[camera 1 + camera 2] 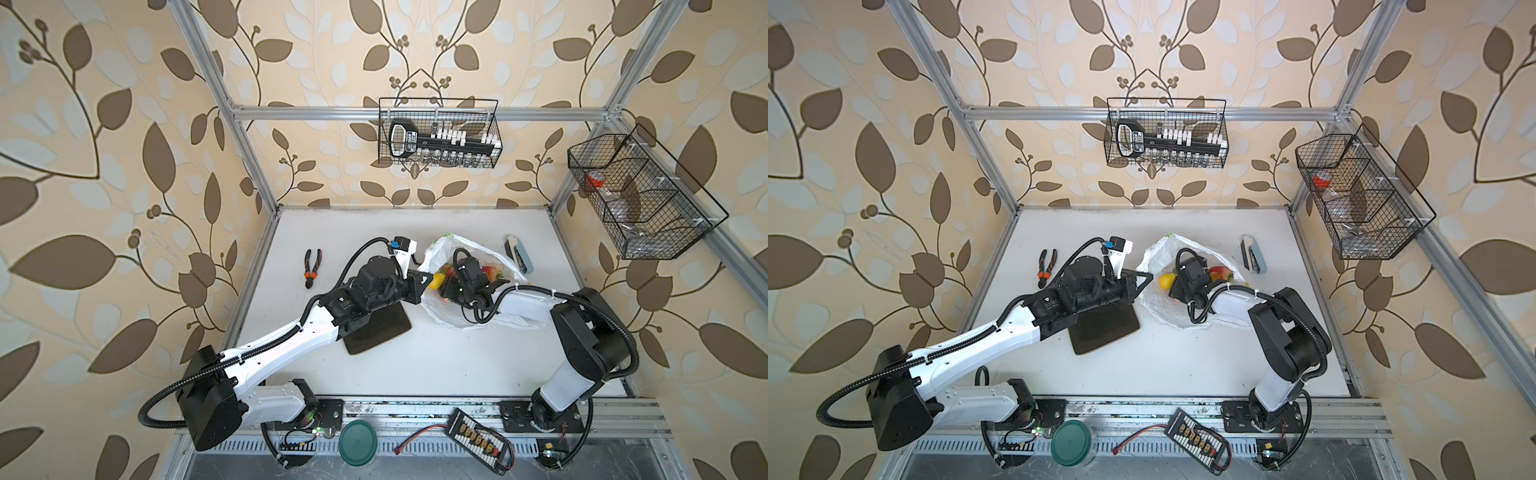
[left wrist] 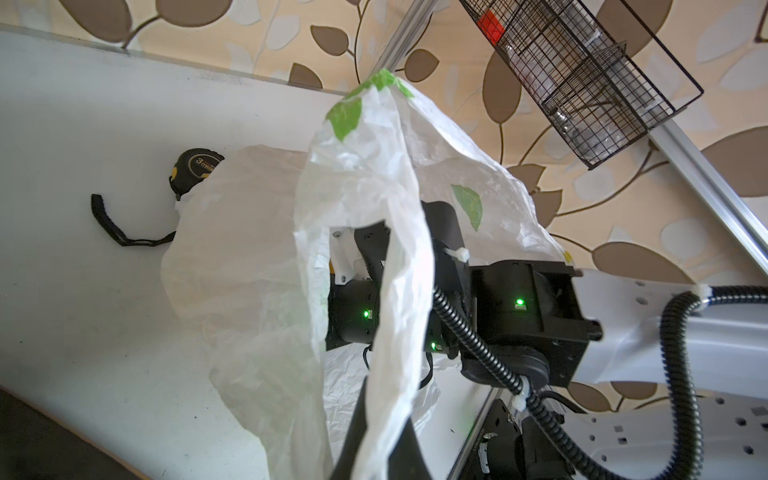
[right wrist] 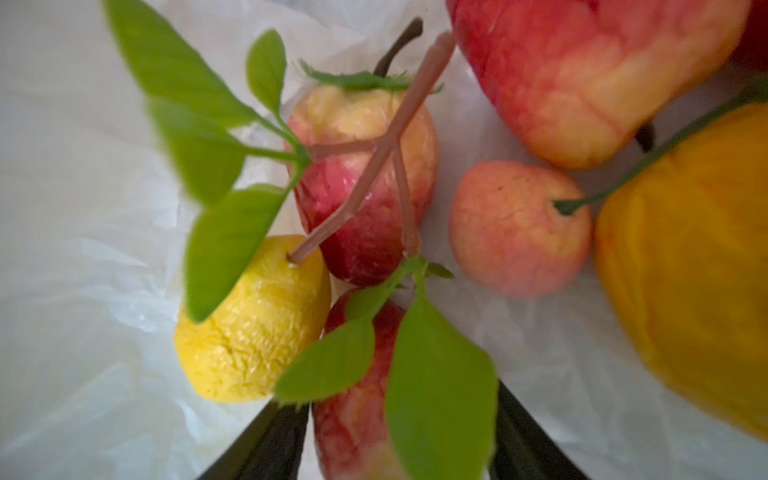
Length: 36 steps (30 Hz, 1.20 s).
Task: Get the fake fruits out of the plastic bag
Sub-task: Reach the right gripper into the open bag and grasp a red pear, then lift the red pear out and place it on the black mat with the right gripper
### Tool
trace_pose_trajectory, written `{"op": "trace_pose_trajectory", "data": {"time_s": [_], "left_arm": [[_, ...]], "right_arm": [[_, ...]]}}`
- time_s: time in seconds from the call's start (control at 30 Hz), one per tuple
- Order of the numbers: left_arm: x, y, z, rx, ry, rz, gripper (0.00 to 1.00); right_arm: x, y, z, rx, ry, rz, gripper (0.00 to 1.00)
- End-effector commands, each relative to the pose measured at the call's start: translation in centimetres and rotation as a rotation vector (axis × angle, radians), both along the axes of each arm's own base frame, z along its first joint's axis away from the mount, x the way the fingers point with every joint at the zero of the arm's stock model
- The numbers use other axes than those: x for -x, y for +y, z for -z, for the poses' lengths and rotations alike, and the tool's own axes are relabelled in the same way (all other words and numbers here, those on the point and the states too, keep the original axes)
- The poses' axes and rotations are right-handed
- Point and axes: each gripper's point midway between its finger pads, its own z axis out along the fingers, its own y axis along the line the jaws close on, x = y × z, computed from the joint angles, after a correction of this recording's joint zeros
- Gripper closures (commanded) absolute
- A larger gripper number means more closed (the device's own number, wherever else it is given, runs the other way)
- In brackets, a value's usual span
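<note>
The plastic bag (image 1: pixel 440 253) (image 1: pixel 1158 309) lies at mid-table, white and crinkly with green leaf prints, its mouth held up. My left gripper (image 2: pixel 386 432) (image 1: pixel 424 282) is shut on a strip of the bag's rim (image 2: pixel 399 332). My right gripper (image 3: pixel 395 399) reaches down inside the bag and is open. A red fruit (image 3: pixel 353 415) with green leaves sits between its fingers, with a thin gap on one side. Beside it lie a yellow lemon (image 3: pixel 253 328), a red-yellow fruit (image 3: pixel 365 187), a pink peach (image 3: pixel 515 228) and two bigger fruits (image 3: pixel 582 75) (image 3: pixel 698 270). In both top views a yellow fruit (image 1: pixel 435 281) (image 1: pixel 1166 281) shows at the bag's mouth.
Orange-handled pliers (image 1: pixel 312 268) lie at the left. A dark flat board (image 1: pixel 378 332) sits under my left arm. A stapler (image 1: pixel 519 253) lies behind the bag, and a tape measure (image 2: pixel 195 166) rests against it. Wire baskets (image 1: pixel 440 133) (image 1: pixel 640 195) hang on the walls.
</note>
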Motion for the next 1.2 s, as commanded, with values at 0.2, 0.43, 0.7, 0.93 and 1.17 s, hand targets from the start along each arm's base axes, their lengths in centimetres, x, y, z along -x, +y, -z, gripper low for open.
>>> {"op": "trace_pose_trajectory", "data": {"time_s": [0.2, 0.43, 0.7, 0.93, 1.17], "left_arm": [[-0.5, 0.9, -0.7, -0.016, 0.003, -0.067, 1.00], [-1.5, 2.4, -0.4, -0.050, 0.013, -0.170, 1.00], [-2.8, 3.8, 0.7, -0.104, 0.053, -0.285, 1.00], [-4.0, 3.3, 0.7, -0.110, 0.050, -0.304, 1.00], [-5.8, 3.4, 0.6, -0.111, 0.042, -0.303, 1.00]], "right_arm": [[0.6, 0.5, 0.9, 0.026, 0.036, -0.064, 0.45], [0.5, 0.2, -2.3, 0.005, -0.043, -0.057, 0.61], [3.2, 0.0, -5.5, -0.021, -0.092, -0.143, 0.64], [5.4, 1.2, -9.9, -0.055, -0.230, -0.291, 0.64], [8.3, 4.2, -14.9, -0.034, -0.423, -0.513, 0.64]]}}
